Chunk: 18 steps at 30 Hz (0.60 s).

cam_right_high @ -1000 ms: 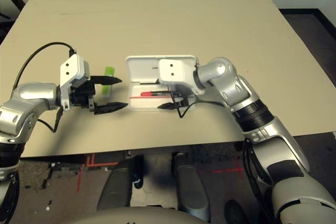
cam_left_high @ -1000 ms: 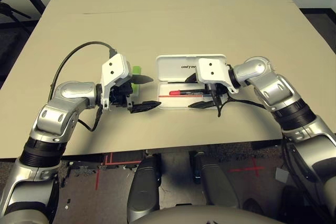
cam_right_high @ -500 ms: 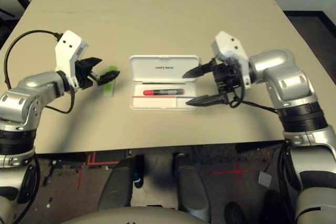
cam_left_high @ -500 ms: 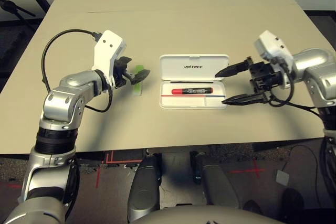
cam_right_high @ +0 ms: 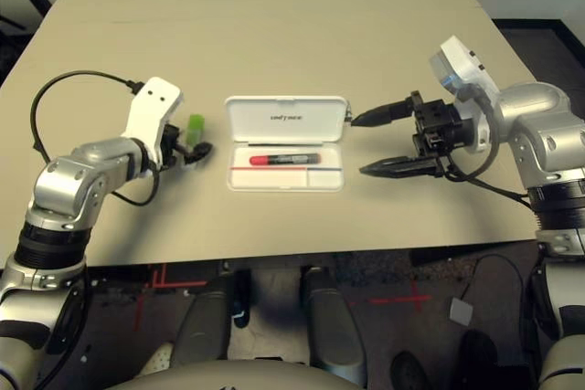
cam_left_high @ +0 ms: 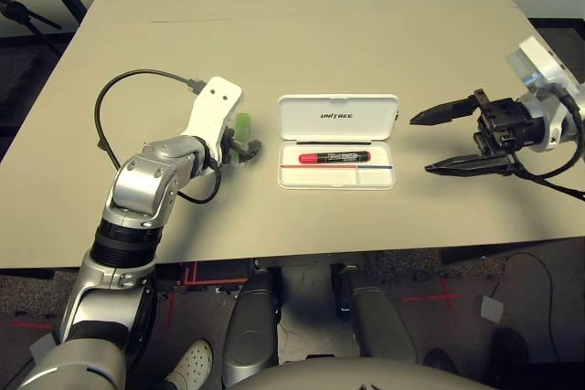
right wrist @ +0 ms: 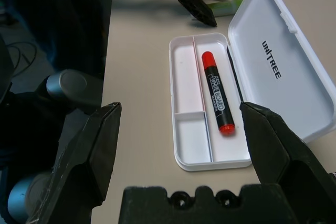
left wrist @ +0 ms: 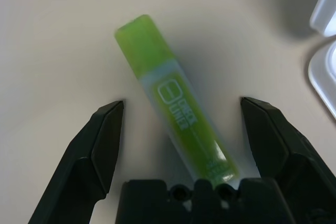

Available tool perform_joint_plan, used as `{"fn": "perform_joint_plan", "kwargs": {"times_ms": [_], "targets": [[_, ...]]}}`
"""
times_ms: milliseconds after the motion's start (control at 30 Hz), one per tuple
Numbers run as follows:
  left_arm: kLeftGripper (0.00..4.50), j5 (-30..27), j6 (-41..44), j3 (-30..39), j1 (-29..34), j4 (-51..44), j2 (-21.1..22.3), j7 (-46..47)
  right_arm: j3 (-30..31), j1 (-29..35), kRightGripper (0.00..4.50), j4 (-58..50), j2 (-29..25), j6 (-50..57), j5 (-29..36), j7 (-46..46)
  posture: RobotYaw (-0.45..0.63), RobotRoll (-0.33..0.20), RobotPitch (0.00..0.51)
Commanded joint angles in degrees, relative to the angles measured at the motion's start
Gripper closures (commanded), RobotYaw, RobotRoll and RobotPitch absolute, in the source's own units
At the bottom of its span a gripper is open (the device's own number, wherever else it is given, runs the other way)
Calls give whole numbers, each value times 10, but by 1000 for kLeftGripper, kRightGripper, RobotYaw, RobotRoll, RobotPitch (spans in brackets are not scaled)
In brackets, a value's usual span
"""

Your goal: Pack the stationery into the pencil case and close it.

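The white pencil case [cam_left_high: 338,118] lies open at mid-table, lid folded back. In its tray rest a red marker [cam_left_high: 334,157] with a black label and, beside it, a thin red-blue pencil [cam_left_high: 291,165]. A light-green stick [left wrist: 176,124] lies flat on the table left of the case. My left gripper [cam_left_high: 242,146] is down over it, open, one finger on each side and neither touching. My right gripper [cam_left_high: 421,144] hovers open to the right of the case, holding nothing. In the right wrist view the marker [right wrist: 216,92] lies along the tray.
The beige table [cam_left_high: 302,34] stretches far behind the case, its front edge close to my arms. A black cable [cam_left_high: 105,107] loops off my left wrist. Dark floor lies beyond the table's right edge.
My right gripper has pulled back to the right, away from the case. My left gripper has lowered over the green stick. Both stayed open.
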Motion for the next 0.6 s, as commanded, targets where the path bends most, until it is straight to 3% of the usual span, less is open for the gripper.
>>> {"fn": "perform_joint_plan", "kwargs": {"times_ms": [33,300,467,600], "targets": [[0,9,50,-2,-6,27,-1,11,6,4,10,-2,-13,-2,10,4,-8,0,201],[0,0,99,4,-27,61,-4,4,11,0,10,8,-20,-9,14,4,-9,0,205],[1683,-16,102,28,-26,72,-15,-7,13,-1,0,11,-18,-10,14,4,-8,0,208],[3303,-17,103,15,-27,70,1,-17,15,-6,0,17,-16,-13,14,4,-4,0,209]]}}
